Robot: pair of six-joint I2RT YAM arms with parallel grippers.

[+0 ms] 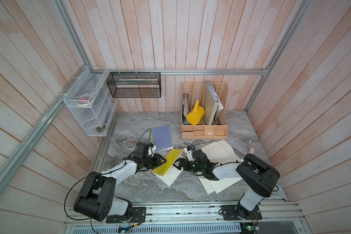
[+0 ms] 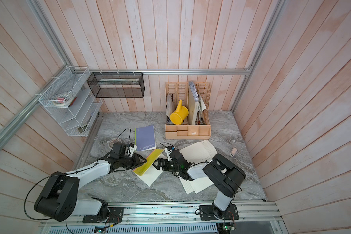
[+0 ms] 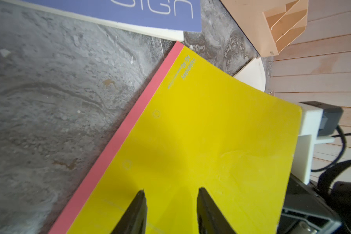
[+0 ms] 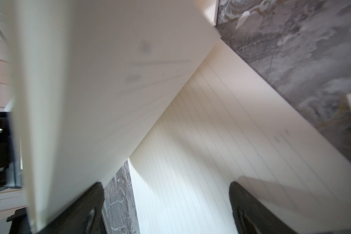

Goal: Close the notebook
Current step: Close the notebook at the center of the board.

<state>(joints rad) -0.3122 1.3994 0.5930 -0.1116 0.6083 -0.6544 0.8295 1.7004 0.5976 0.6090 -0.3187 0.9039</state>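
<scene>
The notebook (image 1: pixel 167 162) is half-closed; both spread, the left gripper (image 3: pixel 171 190) should press its cover (image 3: pixel 221 131) down once the right gripper (image 4: pixel 166 184) beneath withdraws.

A purple NUSIGN book (image 1: pixel 161 136) lay flat on the grey marble tabletop (image 1: pixel 241 129). A yellow watering can (image 1: pixel 195 116) sat tilted in the beige desk organizer (image 1: pixel 190 136). White wire rack (image 1: pixel 89 113) and black mesh basket (image 1: pixel 134 94) hung from the frame rails.
</scene>
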